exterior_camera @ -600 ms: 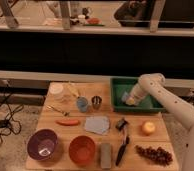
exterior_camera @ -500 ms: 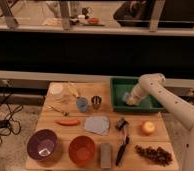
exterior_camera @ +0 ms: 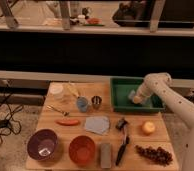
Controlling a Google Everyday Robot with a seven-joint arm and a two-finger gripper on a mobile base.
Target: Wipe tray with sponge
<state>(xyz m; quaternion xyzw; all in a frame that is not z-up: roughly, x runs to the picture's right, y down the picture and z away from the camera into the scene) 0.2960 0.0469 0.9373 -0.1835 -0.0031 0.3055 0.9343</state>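
End effector: the end effector [exterior_camera: 138, 99] sits low inside the tray [exterior_camera: 121, 97], right of its middle, on an arm bending in from the right. It is closed.
Sponge: the sponge [exterior_camera: 132, 94] cannot be made out clearly at the tip of the end effector. Whether it is held or only touched cannot be told.
Tray: dark green with a low rim, at the back right of the wooden surface [exterior_camera: 60, 131].
Step in hand: probably a wiping stroke, with the sponge pressed to the tray floor.
Doing it well: press down lightly and evenly so the sponge stays flat. Sweep in straight, overlapping passes from one rim to the other, including the bare left half. Slow down before each wall.
Risk: pressing too hard sideways could slide the light tray along the surface or tip it up at the rim.
Neighbours: the metal cup [exterior_camera: 96, 102] stands just left of the tray and the orange fruit [exterior_camera: 149, 128] lies in front of it. Both are outside the rim and out of the way of the stroke.
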